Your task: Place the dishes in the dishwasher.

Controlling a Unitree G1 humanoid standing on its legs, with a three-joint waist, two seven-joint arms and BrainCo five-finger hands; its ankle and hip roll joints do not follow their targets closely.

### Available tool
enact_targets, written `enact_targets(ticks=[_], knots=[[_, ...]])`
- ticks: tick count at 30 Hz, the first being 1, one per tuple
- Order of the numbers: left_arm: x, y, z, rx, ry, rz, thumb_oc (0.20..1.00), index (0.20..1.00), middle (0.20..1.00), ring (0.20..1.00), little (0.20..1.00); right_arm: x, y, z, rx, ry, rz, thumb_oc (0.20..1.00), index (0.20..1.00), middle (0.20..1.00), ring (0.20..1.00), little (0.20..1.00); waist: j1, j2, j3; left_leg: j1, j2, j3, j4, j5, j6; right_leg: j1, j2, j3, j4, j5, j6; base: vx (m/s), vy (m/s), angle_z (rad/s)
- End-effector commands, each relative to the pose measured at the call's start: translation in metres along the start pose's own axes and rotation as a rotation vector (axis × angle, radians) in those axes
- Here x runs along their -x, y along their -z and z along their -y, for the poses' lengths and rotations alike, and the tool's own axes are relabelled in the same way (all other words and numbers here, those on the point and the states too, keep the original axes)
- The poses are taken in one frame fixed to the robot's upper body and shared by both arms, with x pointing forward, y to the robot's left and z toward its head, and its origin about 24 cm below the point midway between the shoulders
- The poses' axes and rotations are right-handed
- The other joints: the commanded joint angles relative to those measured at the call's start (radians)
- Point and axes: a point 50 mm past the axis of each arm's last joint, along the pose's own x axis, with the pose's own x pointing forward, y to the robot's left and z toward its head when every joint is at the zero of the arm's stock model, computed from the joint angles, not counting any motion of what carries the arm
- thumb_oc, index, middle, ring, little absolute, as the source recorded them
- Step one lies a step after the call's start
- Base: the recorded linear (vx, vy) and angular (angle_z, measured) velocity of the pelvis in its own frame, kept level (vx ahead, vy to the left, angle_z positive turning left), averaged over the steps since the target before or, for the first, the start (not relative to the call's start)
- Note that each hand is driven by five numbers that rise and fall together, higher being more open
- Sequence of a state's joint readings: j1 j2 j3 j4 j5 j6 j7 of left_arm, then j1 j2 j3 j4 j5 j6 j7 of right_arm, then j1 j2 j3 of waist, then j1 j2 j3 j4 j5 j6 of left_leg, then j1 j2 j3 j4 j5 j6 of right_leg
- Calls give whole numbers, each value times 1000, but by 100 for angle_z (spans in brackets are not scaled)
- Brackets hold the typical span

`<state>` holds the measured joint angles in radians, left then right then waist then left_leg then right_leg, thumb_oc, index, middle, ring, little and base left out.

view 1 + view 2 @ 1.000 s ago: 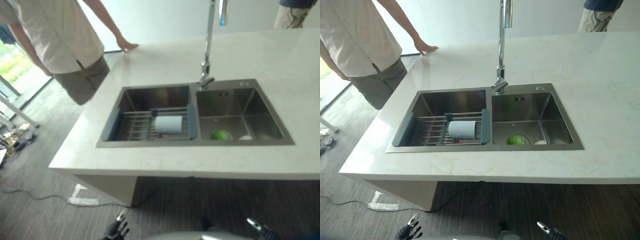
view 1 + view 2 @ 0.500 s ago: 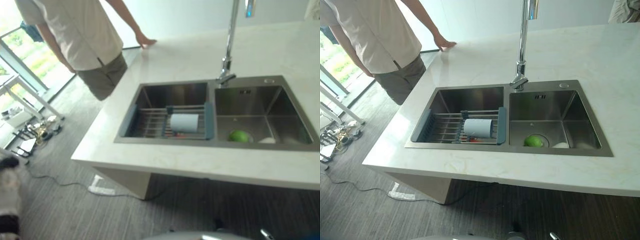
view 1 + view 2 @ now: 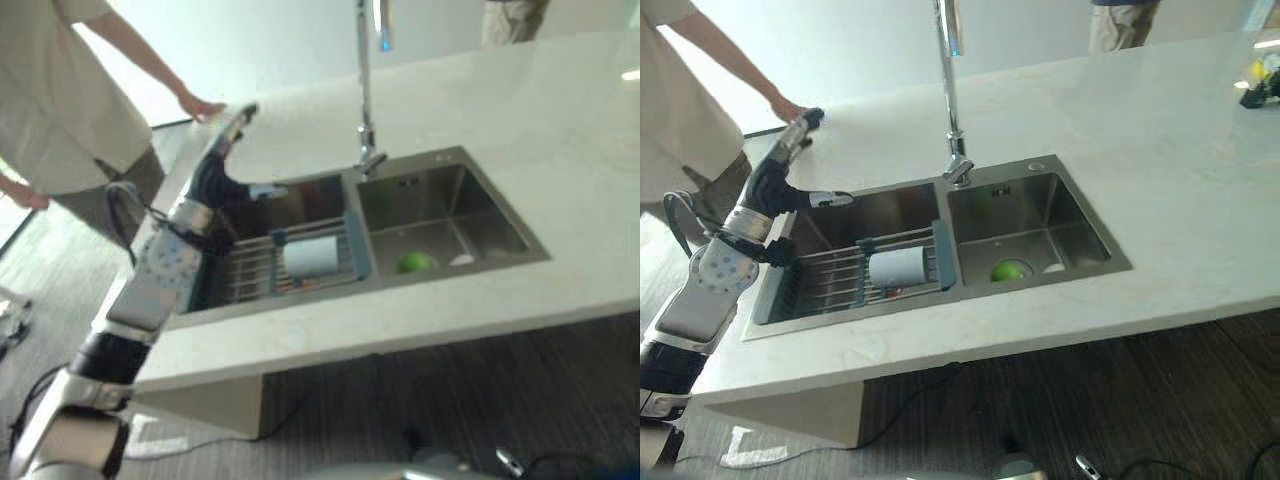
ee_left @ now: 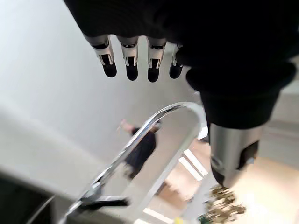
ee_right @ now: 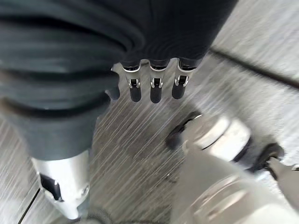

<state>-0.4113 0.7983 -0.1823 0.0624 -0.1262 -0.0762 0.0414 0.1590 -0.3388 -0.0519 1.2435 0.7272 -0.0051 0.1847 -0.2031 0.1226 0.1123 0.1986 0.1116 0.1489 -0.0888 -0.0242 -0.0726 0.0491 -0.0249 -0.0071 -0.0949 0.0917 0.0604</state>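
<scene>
A white cup point(image 3: 312, 255) lies on its side on a wire rack point(image 3: 250, 275) set across the left basin of a steel double sink point(image 3: 455, 160). A round green item point(image 3: 415, 262) and a small white piece point(image 3: 462, 259) sit on the floor of the right basin. My left hand point(image 3: 225, 150) is raised over the far left corner of the left basin, open, fingers point(image 4: 131, 60) straight and holding nothing. Down near the floor hangs my right hand point(image 5: 155, 86), open and empty.
A tall chrome faucet point(image 3: 365, 90) rises behind the divider between the basins. One person stands at the counter's left end with a hand point(image 3: 200, 105) on it, close to my left hand. Another person point(image 3: 510, 20) stands beyond the far edge. A yellow object point(image 3: 1262, 75) sits far right.
The camera has swung, shifting the whole scene. My left arm has risen from below the counter, and its hand now hangs over the left basin. The cup and green item stay put.
</scene>
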Motion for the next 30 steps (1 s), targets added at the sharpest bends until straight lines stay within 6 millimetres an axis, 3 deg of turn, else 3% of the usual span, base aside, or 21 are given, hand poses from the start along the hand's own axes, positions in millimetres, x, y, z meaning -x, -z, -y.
enact_targets(ticks=[1, 6, 12, 18, 26, 30], knots=[[-8, 3, -26, -104, -42, -47, 1000, 1000, 1000, 1000, 1000, -1, 7, -3, 0, -3, -36, 1000, 1000, 1000, 1000, 1000, -5, -29, -10, -32, -59, -36, 2, -41, 40, 86, -67, -16, 48, -123, 90, 90, -41, -12], [-3, 30, -31, -198, 52, -204, 1000, 1000, 1000, 1000, 1000, 4, 10, 12, 43, 4, -36, 1000, 1000, 1000, 1000, 1000, -41, -7, 9, -30, -64, -10, 1, -45, 41, 75, -82, -5, 40, -107, 107, 68, -1, -21], [5, 50, -35, -256, 181, -332, 1000, 1000, 1000, 1000, 1000, 6, -6, 18, 96, -11, 22, 1000, 1000, 1000, 1000, 1000, -66, 32, 40, -39, -79, 1, 2, -44, 42, 57, -100, 9, 45, -107, 116, 46, 73, -9], [4, 48, -25, -235, 259, -313, 1000, 1000, 1000, 1000, 1000, 7, -16, 20, 122, -17, 58, 1000, 1000, 1000, 1000, 1000, -78, 56, 63, -49, -89, 3, 12, -43, 44, 40, -112, 13, 64, -115, 118, 53, 64, -5], [-3, 31, 5, -192, 345, -226, 1000, 1000, 1000, 1000, 1000, 10, -21, 30, 127, 19, 66, 1000, 1000, 1000, 1000, 1000, -97, 75, 74, -46, -102, 9, 27, -50, 49, 36, -115, 20, 83, -125, 114, 51, 19, -1], [-2, 33, 10, -167, 340, -240, 1000, 1000, 1000, 1000, 1000, 10, -25, 29, 152, 11, 81, 1000, 1000, 1000, 1000, 1000, -111, 83, 84, -49, -107, 12, 35, -52, 51, 24, -118, 28, 98, -131, 115, 90, 36, -1]])
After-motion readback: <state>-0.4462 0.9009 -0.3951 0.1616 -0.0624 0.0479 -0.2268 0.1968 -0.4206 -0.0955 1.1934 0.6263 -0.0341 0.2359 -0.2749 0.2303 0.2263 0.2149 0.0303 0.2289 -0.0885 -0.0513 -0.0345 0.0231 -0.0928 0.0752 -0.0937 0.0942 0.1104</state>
